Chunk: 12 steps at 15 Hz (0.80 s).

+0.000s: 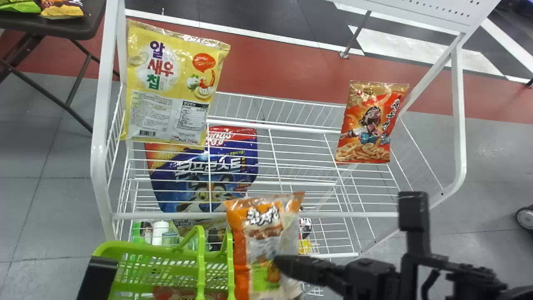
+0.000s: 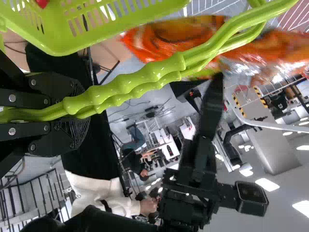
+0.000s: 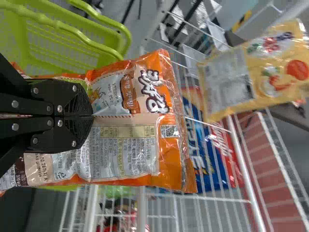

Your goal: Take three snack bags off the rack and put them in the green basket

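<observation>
The right gripper (image 1: 280, 262) pinches an orange snack bag (image 1: 258, 237) beside the green basket (image 1: 137, 248). The left gripper's (image 2: 79, 113) fingers clamp the basket's handles (image 2: 145, 75). Beyond the right fingers, yellow (image 1: 170, 87) and red (image 1: 368, 125) bags stand on the white rack (image 1: 354, 214).

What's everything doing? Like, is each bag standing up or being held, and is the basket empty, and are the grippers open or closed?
Green basket: held up, something red inside
Basket handles: raised, gripped
Left gripper: closed on the handles
Right gripper: closed on the orange bag
Orange bag: held, off the rack
Yellow bag: standing on the rack
Red bag: standing on the rack
</observation>
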### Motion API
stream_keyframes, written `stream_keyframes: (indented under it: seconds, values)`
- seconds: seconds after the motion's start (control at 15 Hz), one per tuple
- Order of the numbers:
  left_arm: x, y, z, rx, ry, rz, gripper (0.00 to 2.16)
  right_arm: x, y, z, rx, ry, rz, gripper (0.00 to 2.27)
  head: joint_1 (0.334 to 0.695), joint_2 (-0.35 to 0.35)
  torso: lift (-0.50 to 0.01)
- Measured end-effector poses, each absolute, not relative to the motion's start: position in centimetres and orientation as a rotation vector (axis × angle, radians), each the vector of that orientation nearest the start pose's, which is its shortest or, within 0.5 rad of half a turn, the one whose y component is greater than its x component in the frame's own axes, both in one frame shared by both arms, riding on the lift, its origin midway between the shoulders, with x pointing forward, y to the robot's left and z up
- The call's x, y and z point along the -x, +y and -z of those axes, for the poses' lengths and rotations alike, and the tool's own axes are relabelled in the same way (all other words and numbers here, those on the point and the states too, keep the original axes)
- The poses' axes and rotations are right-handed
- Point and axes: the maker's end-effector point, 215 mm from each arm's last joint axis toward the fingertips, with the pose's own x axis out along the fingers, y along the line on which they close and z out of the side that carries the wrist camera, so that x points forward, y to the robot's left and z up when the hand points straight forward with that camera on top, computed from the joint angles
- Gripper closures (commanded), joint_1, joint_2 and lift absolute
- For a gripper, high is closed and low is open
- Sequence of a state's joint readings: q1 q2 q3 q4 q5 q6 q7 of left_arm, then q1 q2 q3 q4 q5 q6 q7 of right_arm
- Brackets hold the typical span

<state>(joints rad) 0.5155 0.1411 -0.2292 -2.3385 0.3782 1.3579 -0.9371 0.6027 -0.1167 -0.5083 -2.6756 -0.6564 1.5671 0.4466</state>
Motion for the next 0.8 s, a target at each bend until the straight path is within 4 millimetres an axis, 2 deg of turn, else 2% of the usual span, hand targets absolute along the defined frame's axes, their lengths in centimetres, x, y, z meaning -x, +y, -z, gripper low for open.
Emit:
stream_keyframes:
  seconds: [0.2, 0.4, 0.53, 0.67, 0.73, 0.8]
  values:
    - [-14.4, -5.5, 38.0, 0.68, 1.04, 1.337, 1.59, -22.0, -16.8, 41.4, -0.424, 1.061, -0.555, 2.22, 0.695, -0.35, -0.023]
    - [-14.3, -5.6, 37.8, 0.68, 1.036, 1.34, 1.59, -20.4, -14.4, 42.7, -0.451, 1.114, -0.608, 2.22, 0.695, -0.35, -0.023]
    - [-14.3, -5.6, 37.7, 0.68, 1.035, 1.342, 1.59, -19.6, -13.7, 43.6, -0.443, 1.145, -0.617, 2.22, 0.695, -0.35, -0.023]
    - [-14.2, -5.7, 37.7, 0.681, 1.033, 1.344, 1.59, -18.1, -13.6, 46.6, -0.394, 1.229, -0.597, 2.2, 0.695, -0.35, -0.023]
    - [-14.1, -5.8, 37.6, 0.682, 1.032, 1.346, 1.59, -17.0, -13.6, 48.3, -0.364, 1.278, -0.584, 2.0, 0.695, -0.35, -0.023]
    - [-14.1, -5.9, 37.6, 0.682, 1.031, 1.347, 1.59, -16.3, -13.6, 49.4, -0.349, 1.309, -0.575, 1.45, 0.695, -0.35, -0.023]
